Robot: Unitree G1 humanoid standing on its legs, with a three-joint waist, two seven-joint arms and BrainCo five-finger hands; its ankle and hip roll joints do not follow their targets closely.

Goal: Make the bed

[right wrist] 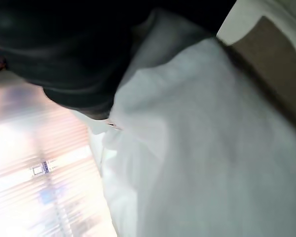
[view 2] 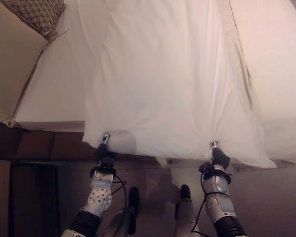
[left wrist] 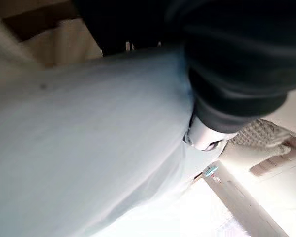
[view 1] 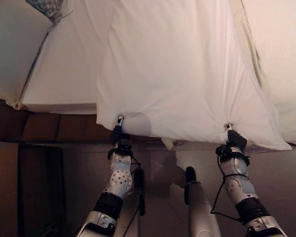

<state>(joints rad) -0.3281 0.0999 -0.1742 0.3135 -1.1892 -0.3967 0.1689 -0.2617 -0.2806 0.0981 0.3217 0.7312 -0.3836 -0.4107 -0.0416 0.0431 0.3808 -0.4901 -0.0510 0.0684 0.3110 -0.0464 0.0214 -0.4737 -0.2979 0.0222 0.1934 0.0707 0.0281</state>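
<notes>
Left hand [view 1: 119, 129] at seven o'clock and right hand [view 1: 233, 139] at five o'clock each pinch the near hem of a white sheet [view 1: 177, 74], stretched taut over the bed [view 1: 59, 79], with a woven cushion [view 2: 37, 14] at eleven o'clock.

White sheet [view 1: 177, 74] stretched taut over the bed's edge.
</notes>
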